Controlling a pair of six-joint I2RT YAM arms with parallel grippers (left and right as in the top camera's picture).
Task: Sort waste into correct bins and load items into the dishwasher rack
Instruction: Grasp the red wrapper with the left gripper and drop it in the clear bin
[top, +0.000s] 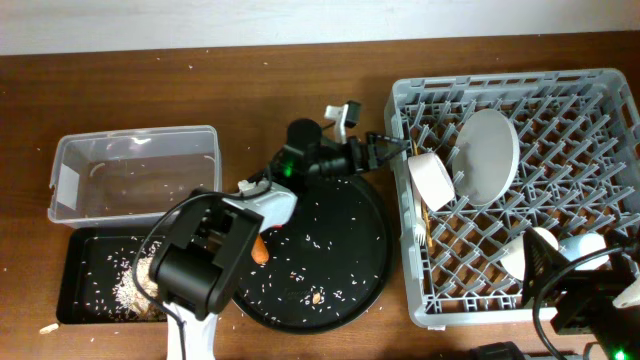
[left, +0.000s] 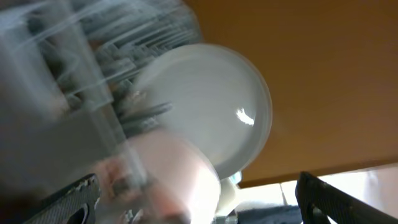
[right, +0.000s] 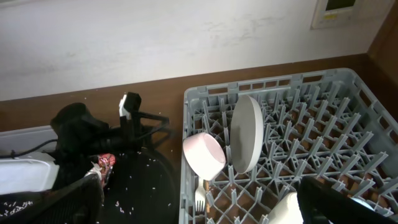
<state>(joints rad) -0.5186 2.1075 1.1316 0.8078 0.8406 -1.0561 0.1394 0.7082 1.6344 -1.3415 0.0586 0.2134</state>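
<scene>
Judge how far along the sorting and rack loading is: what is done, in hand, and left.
Done: plate, white cup and white bowl stand in the dishwasher rack; rice lies in the black tray. In hand: the left gripper, jaws apart, is at the cup. Left: carrot and scattered rice on the round tray, plus the red wrapper.

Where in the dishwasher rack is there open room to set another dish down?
Bare pegs run from the upright plate rightward to the right wall of the dishwasher rack, and along its far side. Crowded: the left edge, where the white cup sits beside the plate, and the near edge around the white bowl.
</scene>
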